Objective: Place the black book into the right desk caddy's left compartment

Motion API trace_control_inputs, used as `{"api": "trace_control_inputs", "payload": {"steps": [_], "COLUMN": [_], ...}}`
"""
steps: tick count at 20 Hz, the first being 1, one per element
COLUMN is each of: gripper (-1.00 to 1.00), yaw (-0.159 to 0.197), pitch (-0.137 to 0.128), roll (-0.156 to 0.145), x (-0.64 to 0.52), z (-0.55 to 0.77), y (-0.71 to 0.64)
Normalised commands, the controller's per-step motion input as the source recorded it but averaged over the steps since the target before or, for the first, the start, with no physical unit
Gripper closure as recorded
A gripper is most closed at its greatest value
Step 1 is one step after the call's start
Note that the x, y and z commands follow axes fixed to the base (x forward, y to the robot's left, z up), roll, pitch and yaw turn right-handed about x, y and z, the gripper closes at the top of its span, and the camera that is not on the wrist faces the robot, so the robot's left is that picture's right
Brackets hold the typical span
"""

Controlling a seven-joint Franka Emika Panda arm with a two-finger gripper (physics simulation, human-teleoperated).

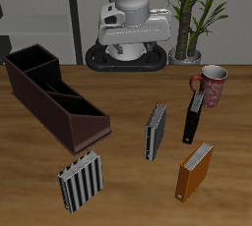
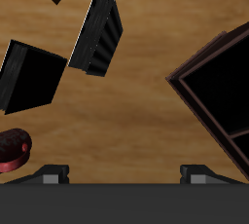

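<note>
- The long dark maroon-brown open-topped desk caddy (image 1: 54, 97) with inner dividers lies slantwise on the wooden table (image 1: 128, 186), its sloped wedge end toward the table's front edge. Every compartment that shows looks empty, so nothing has been delivered yet.
- Just in front of the caddy's wedge end stands a grey-and-black striped book (image 1: 80, 181), close to the table's front edge.
- Beyond the caddy's wedge end, toward the middle of the table, a second grey-striped book (image 1: 156, 132) stands upright, apart from the caddy.
- The thin black book (image 1: 194, 118) with plain covers and a white page edge stands upright well away from the caddy, past that second striped book, untouched and leaning close to a dark red mug (image 1: 213, 84); whether they touch I cannot tell.
- In front of the black book stands an orange-brown book (image 1: 195, 171), farthest from the caddy along the front.
- The robot's two-finger gripper (image 2: 124, 176) hangs high over the table between the caddy (image 2: 219, 87) and the black book (image 2: 31, 76), holding nothing; its fingertips stand wide apart in the wrist view, released.
- As I judge it, the task has barely begun: approaching, grasping, carrying and lowering the black book into the caddy's left compartment all remain.
</note>
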Motion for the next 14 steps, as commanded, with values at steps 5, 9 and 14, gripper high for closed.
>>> {"api": "trace_control_inputs", "payload": {"steps": [5, 9, 14], "gripper": [-1.00, -1.00, -1.00], "yaw": [0.006, -0.022, -0.023], "pitch": [-0.048, -0.057, -0.030], "roll": [-0.012, -0.037, -0.021], "x": [0.01, 0.10, 0.19], "z": [0.07, 0.06, -0.08], "y": [0.18, 0.28, 0.43]}}
